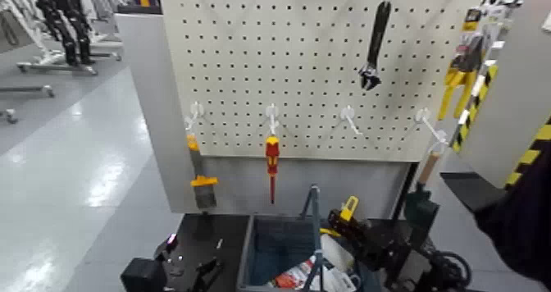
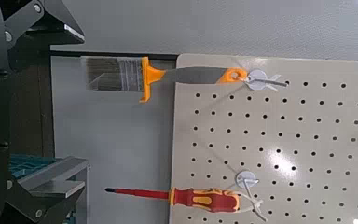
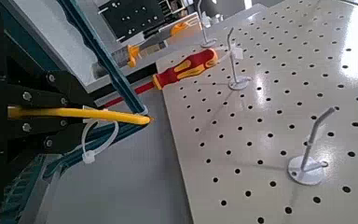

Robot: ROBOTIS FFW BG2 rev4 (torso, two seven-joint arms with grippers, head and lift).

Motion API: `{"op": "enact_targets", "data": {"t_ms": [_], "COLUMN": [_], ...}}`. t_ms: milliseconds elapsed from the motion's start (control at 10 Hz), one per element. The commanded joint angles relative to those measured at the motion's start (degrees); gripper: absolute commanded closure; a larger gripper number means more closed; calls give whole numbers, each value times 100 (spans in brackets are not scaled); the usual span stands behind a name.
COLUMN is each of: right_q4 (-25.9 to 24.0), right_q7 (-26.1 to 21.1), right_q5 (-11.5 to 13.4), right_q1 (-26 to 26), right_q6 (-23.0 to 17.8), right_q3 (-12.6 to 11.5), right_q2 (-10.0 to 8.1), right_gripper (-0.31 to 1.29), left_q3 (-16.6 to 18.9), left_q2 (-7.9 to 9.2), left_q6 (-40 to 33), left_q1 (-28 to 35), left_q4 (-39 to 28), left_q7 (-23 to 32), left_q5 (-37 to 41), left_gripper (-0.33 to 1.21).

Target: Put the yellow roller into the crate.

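The yellow roller shows its yellow handle sticking up from my right gripper, which is shut on it just over the right side of the crate. In the right wrist view the yellow handle runs between the dark fingers, with a white wire loop below it and the crate's rim beside it. The roller's sleeve is hard to make out. My left gripper sits low at the crate's left and looks open and empty in the left wrist view.
Behind the crate stands a white pegboard holding a red-and-yellow screwdriver, an orange-handled brush, a black wrench and yellow pliers. A black-and-yellow striped panel is at the right. The crate holds other items.
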Motion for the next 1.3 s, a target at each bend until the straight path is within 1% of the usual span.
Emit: {"op": "enact_targets", "data": {"t_ms": [100,400,500,600,700,800,900,1100,1300], "right_q4": [117,152,161,179,179,135,73,-59,-243], "right_q7": [-62,-132,-132,-132,-123,-106,-106,-132,-194], "right_q5": [-36,-53,-80,-194,-220,-194,-80,70,193], "right_q1": [-58,-102,-120,-120,-111,-102,-102,-58,3], "right_q6": [34,60,60,51,51,122,201,332,359], "right_q3": [115,203,221,221,203,177,124,45,-52], "right_q2": [0,-18,-18,-18,-18,-26,-18,-18,-9], "right_gripper": [125,123,116,94,51,15,7,9,10], "left_q3": [-14,-14,-23,-23,-14,-6,3,3,3], "left_q2": [-8,-8,-8,1,-8,-8,-8,-8,-8], "left_q6": [0,-9,-9,-9,-18,-18,-26,-35,-35], "left_q1": [-16,-42,-51,-51,-42,-42,-33,-24,-24], "left_q4": [18,44,53,53,53,53,53,44,44], "left_q7": [0,-35,-35,-35,-35,-35,-35,-35,-35], "left_q5": [0,0,0,0,0,0,0,9,9], "left_gripper": [20,20,20,20,20,20,20,20,20]}}
